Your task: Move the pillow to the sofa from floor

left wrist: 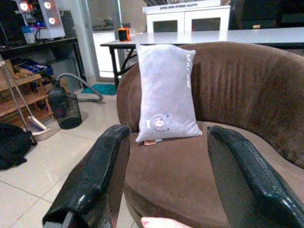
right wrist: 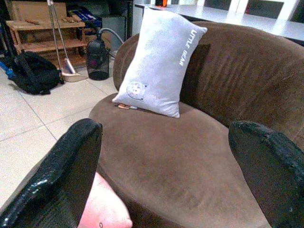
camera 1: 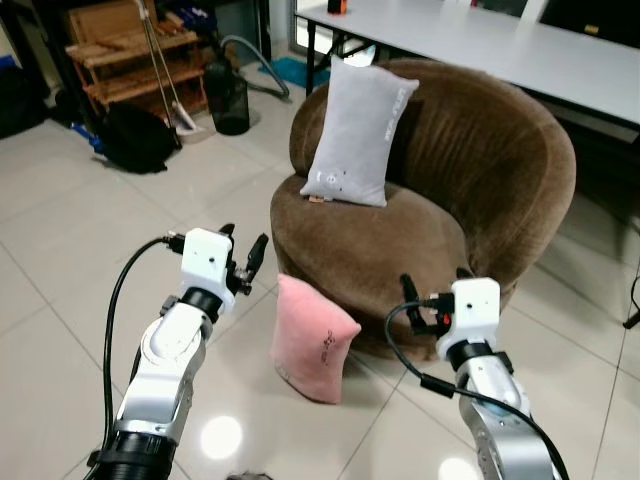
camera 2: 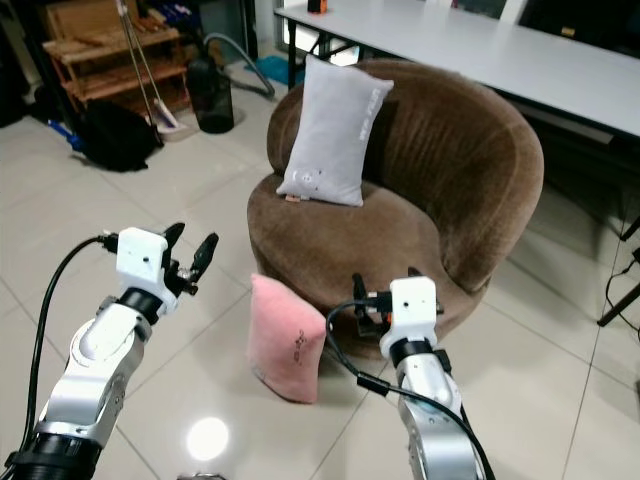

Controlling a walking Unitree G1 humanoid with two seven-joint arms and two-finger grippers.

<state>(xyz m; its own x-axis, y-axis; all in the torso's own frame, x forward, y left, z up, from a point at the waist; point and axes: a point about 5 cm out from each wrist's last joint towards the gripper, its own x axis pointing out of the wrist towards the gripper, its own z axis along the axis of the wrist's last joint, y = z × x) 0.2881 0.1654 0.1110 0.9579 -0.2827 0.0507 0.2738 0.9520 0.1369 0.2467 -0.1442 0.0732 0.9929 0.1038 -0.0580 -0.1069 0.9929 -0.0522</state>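
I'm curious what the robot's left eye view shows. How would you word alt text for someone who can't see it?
A pink pillow stands on the tiled floor against the front of a round brown sofa, between the robot's open left gripper and right gripper, neither touching it. A grey pillow leans upright on the sofa seat; a white table stands behind.

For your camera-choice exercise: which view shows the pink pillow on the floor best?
The left eye view: the whole pink pillow stands against the brown sofa. The right eye view shows the same. Each wrist view catches just a pink corner.
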